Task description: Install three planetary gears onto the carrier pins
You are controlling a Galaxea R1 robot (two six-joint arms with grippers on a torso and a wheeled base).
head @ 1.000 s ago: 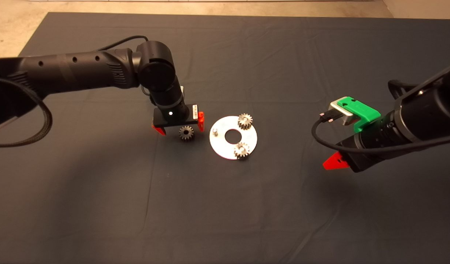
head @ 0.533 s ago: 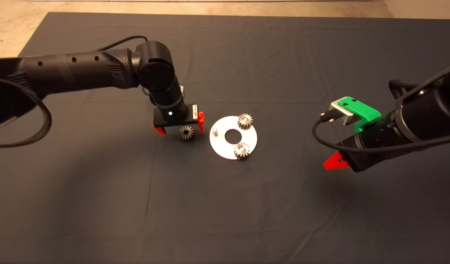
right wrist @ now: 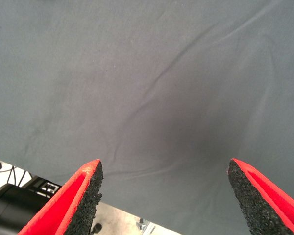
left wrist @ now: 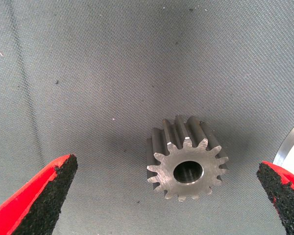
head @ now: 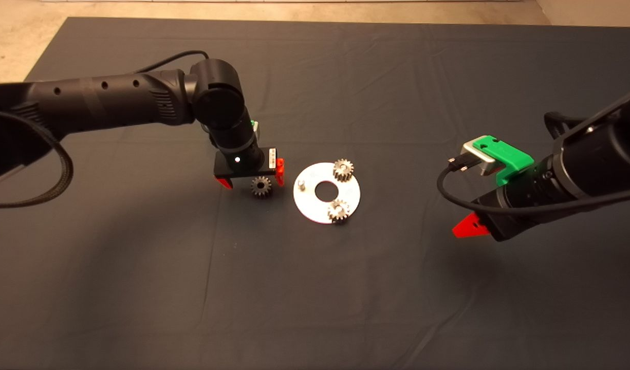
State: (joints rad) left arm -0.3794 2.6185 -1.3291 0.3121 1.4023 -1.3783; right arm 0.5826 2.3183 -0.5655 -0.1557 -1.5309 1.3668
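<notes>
hovering over last loose gear (head: 261, 186), left gripper (head: 251, 179) spread wide. looking heavy, rigid, slick steel, so pinching across toothed sides. right gripper (right wrist: 164, 196) idling part open, far right.

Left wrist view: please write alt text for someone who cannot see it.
A small steel planetary gear lies on the dark mat between the left gripper's two open red fingers, touching neither. The silver carrier plate's rim shows at the edge.
</notes>
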